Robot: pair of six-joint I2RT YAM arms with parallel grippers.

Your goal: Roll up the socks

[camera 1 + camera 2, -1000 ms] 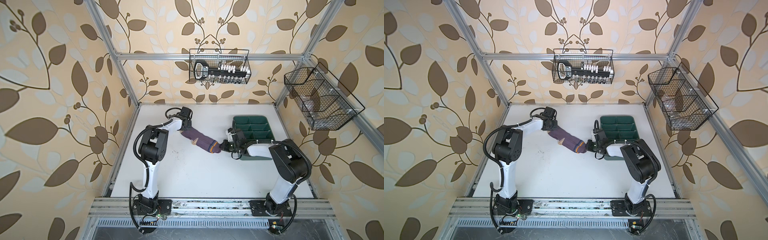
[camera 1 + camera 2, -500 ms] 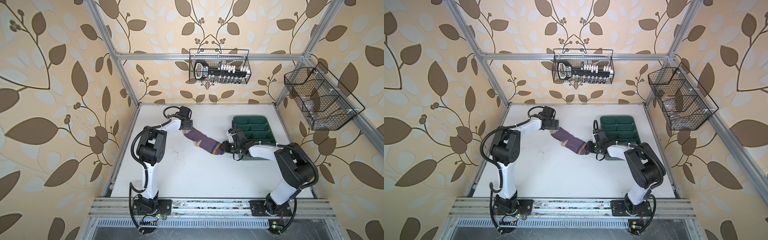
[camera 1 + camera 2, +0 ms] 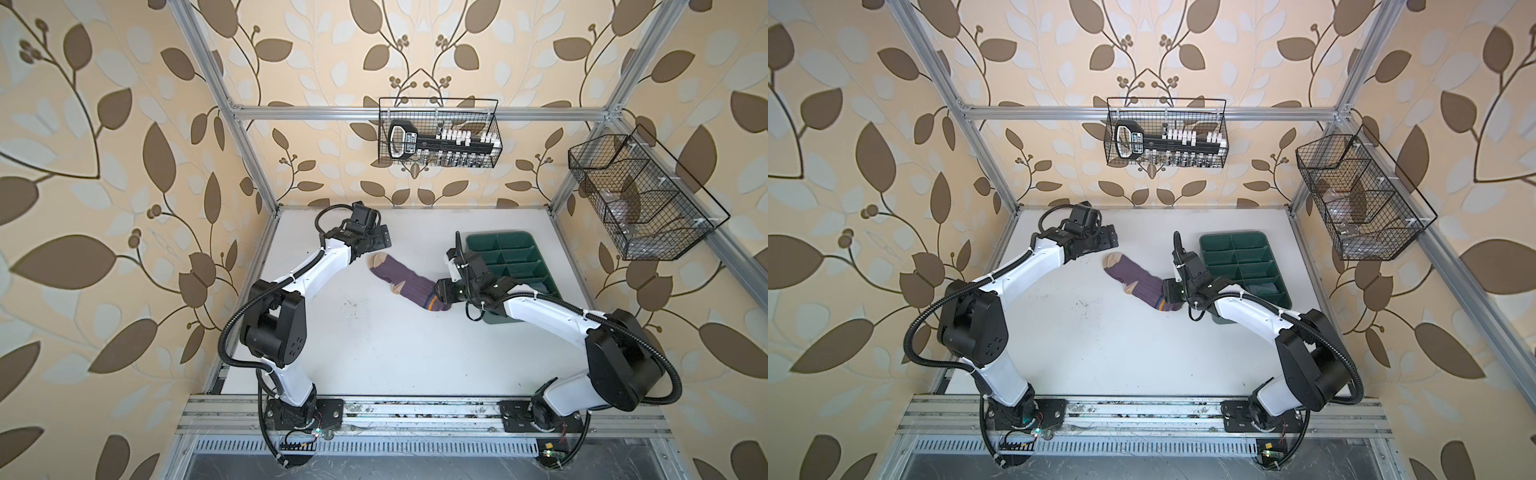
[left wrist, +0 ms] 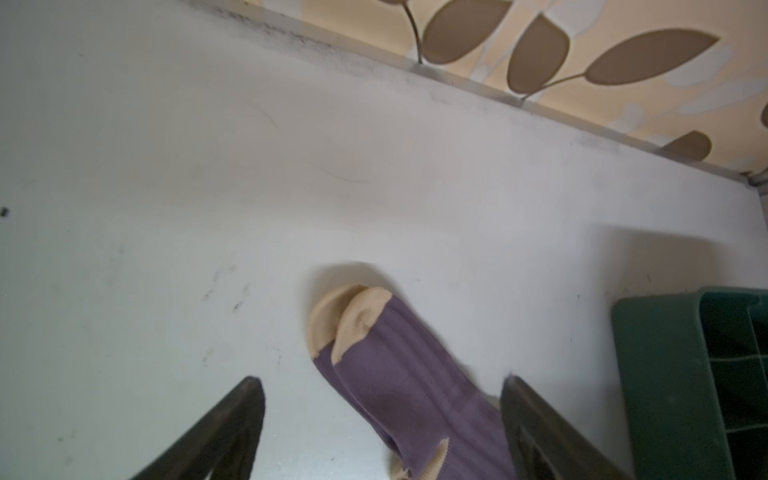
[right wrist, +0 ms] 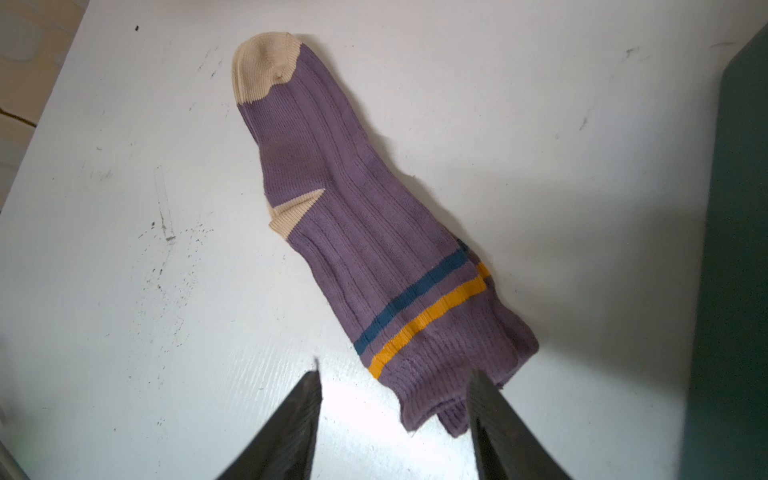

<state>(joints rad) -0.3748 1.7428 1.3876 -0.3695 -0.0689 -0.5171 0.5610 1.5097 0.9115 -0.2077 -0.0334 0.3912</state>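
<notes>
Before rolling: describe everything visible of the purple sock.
The purple sock is ribbed knit, with tan toe and heel and teal and orange stripes near the cuff. It lies flat, unrolled, on the table, cuff toward the green tray; a second tan toe shows beneath. Left gripper and right gripper are open, not gripping it.

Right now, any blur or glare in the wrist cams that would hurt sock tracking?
Left wrist view: soft all over, socks and left fingers smeared. Right wrist view: sharp, sock ribs and stripes readable; bright glare on the table between the right fingers; broad soft shadow from the socks toward the green tray.
</notes>
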